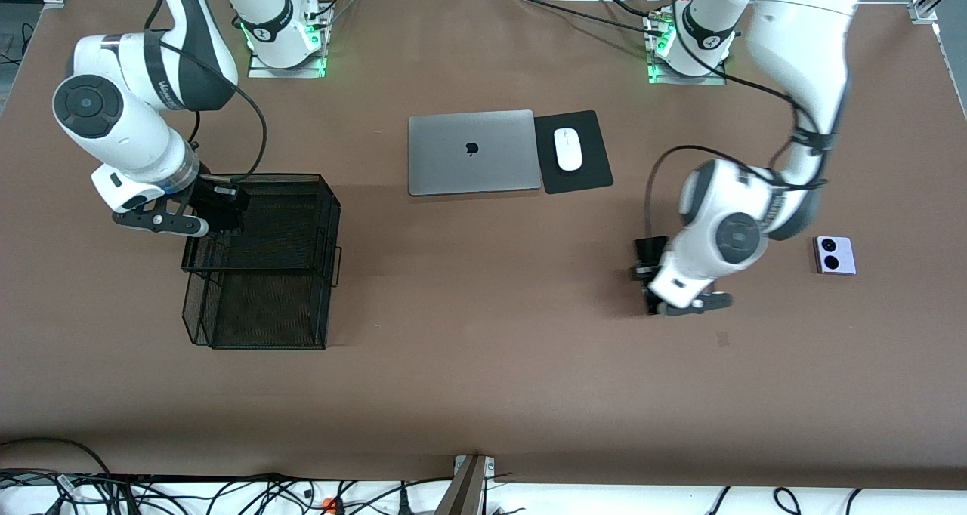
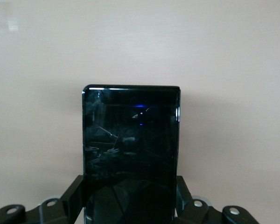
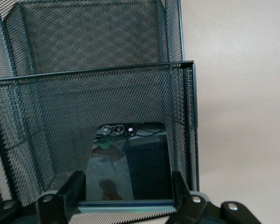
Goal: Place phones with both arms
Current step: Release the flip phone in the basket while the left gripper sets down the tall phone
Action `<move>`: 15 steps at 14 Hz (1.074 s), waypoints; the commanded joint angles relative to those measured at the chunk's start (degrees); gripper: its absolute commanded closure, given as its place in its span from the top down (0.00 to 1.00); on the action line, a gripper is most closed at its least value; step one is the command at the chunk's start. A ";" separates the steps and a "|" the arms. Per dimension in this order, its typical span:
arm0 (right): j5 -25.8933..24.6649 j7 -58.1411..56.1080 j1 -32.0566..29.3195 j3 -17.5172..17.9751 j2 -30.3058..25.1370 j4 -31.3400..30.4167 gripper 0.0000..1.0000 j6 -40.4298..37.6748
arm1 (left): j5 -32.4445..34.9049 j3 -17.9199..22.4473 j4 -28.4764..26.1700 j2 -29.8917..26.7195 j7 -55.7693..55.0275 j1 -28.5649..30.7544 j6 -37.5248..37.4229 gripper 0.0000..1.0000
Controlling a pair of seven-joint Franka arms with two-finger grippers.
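My right gripper point(image 1: 221, 211) is shut on the small squarish black flip phone point(image 3: 144, 168) and holds it over the upper tier of a black mesh basket point(image 1: 332, 220). In the right wrist view the gripper point(image 3: 127, 185) has a finger on each side of the phone. My left gripper point(image 1: 648, 277) is low over bare table and shut on the long slim black slab phone point(image 2: 130, 135); its fingers point(image 2: 73, 193) press the slab's sides. The pale lilac phone point(image 1: 834, 255) with two black circles lies on the table toward the left arm's end.
A closed silver laptop point(image 1: 474, 151) lies mid-table with a white mouse point(image 1: 568, 149) on a black pad point(image 1: 593, 171) beside it. The two-tier mesh basket point(image 3: 93, 74) stands toward the right arm's end. Cables run along the table's near edge.
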 commanded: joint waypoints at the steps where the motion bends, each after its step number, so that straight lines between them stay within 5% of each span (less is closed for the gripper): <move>1: -0.17 -0.71 0.88 -1.35 -2.57 -5.46 0.10 5.97 | -1.48 1.11 5.96 2.14 -4.27 -4.28 -1.38 0.00; 5: -0.08 -0.80 0.88 -2.22 -2.22 -6.35 0.11 6.69 | -1.48 1.11 12.54 6.70 -8.23 -11.67 -1.21 0.00; 11: 0.27 -0.62 0.79 -2.40 -0.46 -6.70 0.29 6.69 | -1.30 1.11 20.64 15.58 -15.79 -19.58 7.04 0.00; 13: 0.45 -0.53 0.79 -2.31 0.42 -6.61 0.62 6.78 | -1.04 1.20 22.39 17.35 -16.32 -20.91 8.98 0.00; 15: 0.45 -0.44 0.79 -2.31 0.86 -6.61 0.70 6.78 | -0.78 1.73 24.68 18.66 -18.85 -22.57 9.16 0.00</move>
